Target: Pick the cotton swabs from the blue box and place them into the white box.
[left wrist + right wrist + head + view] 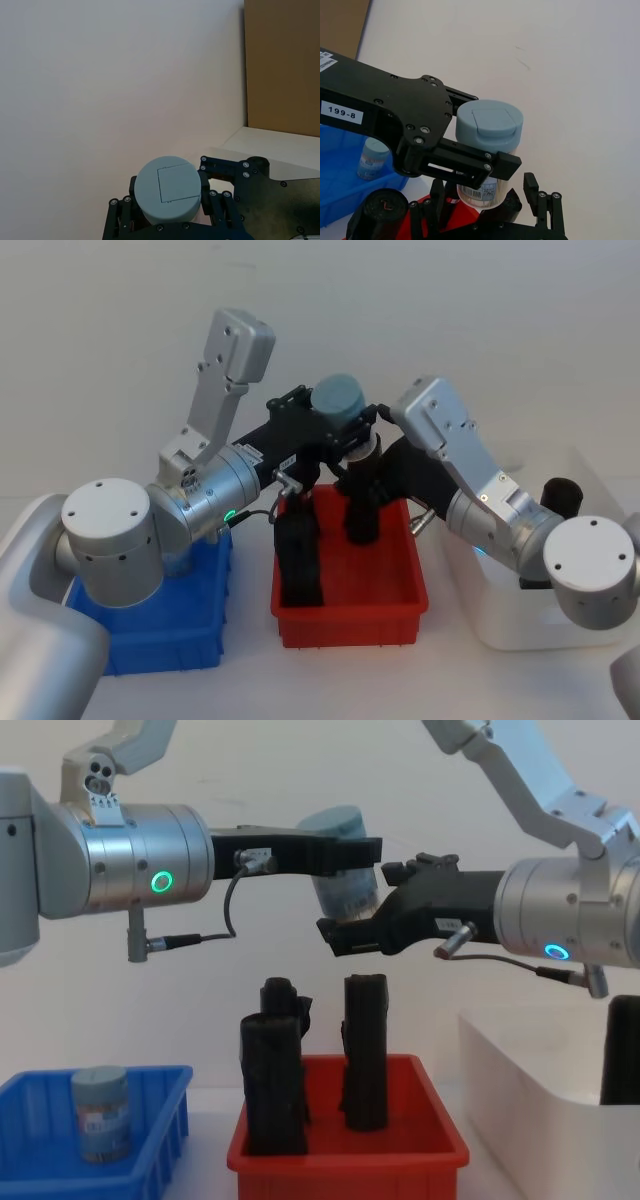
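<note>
- I have 1 cotton swab jar (343, 870) in mid-air above the red bin (350, 608), clamped near its lid between the fingers of the left gripper (352, 853).
- The jar hangs a little tilted, lid up; its lower body is bare, and that is where the right gripper (352, 933) sits, jaws spread either side of the base, not yet closed as far as I can judge.
- The white box (530, 1075) lies to the right of the red bin, so I judge the right arm nearer for the drop.
- 1 more jar (100, 1112) stands upright in the blue box (150, 1140), at the table's left end.
</note>
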You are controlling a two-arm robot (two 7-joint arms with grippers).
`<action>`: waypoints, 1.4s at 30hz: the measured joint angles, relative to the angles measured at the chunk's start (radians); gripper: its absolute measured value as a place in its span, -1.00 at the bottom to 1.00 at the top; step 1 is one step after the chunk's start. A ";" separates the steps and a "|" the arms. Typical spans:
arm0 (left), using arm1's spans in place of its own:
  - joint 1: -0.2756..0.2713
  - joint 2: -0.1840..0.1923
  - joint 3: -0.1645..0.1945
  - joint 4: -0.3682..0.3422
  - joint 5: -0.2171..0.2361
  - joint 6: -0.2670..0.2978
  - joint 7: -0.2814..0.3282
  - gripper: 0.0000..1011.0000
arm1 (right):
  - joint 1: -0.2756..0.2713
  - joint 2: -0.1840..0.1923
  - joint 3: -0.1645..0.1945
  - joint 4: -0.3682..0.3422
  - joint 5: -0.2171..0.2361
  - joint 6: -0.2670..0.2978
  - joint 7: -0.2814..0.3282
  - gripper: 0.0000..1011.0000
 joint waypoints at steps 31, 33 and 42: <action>-0.021 -0.005 0.007 0.033 0.008 0.004 -0.022 0.35 | 0.034 -0.013 -0.008 0.061 -0.030 -0.009 -0.005 0.98; -0.022 -0.005 0.008 0.035 0.008 0.003 -0.023 0.35 | 0.036 -0.014 -0.008 0.063 -0.030 -0.010 -0.004 0.98; -0.025 -0.008 0.011 0.043 0.009 -0.001 -0.024 0.35 | 0.045 -0.017 -0.009 0.078 -0.028 -0.009 0.000 0.98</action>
